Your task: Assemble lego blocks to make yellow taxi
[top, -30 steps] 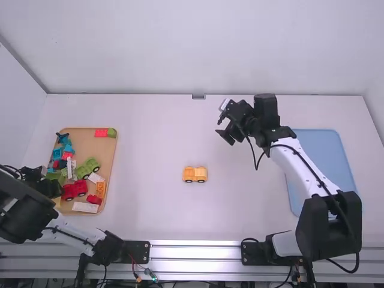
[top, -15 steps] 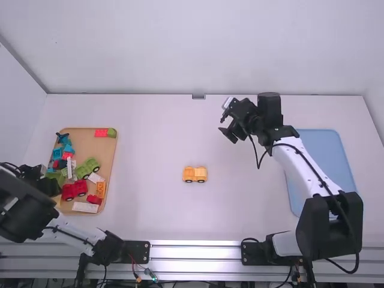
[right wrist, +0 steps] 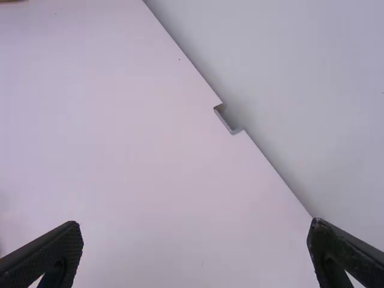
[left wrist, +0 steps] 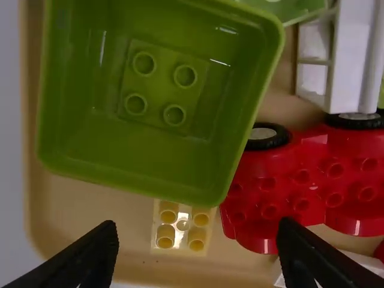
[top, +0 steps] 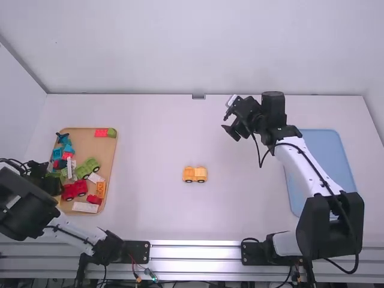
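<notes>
Left hand: your left gripper is over the wooden tray, fingers spread apart, released, grasping nothing.
Right hand: your right gripper is above the far part of the table, fingers wide apart, also released and carrying nothing.
Yellow car piece: the small orange-yellow wheeled base stands on the table, well apart from your left gripper to its right; from your right gripper it lies leftward and nearer the arm bases.
Yellow blocks: you have a pale yellow block in the tray, below the gap between your left gripper's fingers; an orange block lies to that gripper's right.
Near your left hand: green bin, just beyond; red vehicle, just to the right; green vehicle, right and farther out.
Surface: white, smooth; a blue tray lies to the right of your right gripper, partly behind its arm.
Room: plain pale back wall beyond both your grippers; small metal bracket at the table's far edge, left of and beyond your right gripper.
</notes>
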Robot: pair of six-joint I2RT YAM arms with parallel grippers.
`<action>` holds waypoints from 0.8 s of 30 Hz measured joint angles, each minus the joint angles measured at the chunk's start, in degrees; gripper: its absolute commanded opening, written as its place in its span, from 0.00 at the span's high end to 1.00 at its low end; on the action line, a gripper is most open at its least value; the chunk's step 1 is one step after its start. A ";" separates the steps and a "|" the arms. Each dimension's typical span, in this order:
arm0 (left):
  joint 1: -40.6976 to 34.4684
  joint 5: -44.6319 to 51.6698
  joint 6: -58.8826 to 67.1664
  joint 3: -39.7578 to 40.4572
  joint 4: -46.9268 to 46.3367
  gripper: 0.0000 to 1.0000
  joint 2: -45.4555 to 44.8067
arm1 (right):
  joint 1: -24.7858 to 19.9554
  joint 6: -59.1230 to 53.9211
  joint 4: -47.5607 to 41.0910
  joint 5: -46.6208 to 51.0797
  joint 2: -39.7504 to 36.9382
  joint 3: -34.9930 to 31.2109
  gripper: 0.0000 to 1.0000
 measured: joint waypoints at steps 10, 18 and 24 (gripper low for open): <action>0.00 -4.20 -6.60 -0.20 0.37 0.40 0.00 | 0.00 0.04 -0.15 -0.02 0.00 0.00 0.01; 0.00 -4.00 -12.72 -0.20 0.35 0.35 0.00 | 0.00 0.04 -1.29 -0.02 0.00 0.00 0.01; 0.00 -3.17 -12.41 -0.20 0.22 0.41 0.00 | 0.00 0.02 -1.51 -0.04 0.00 0.00 0.01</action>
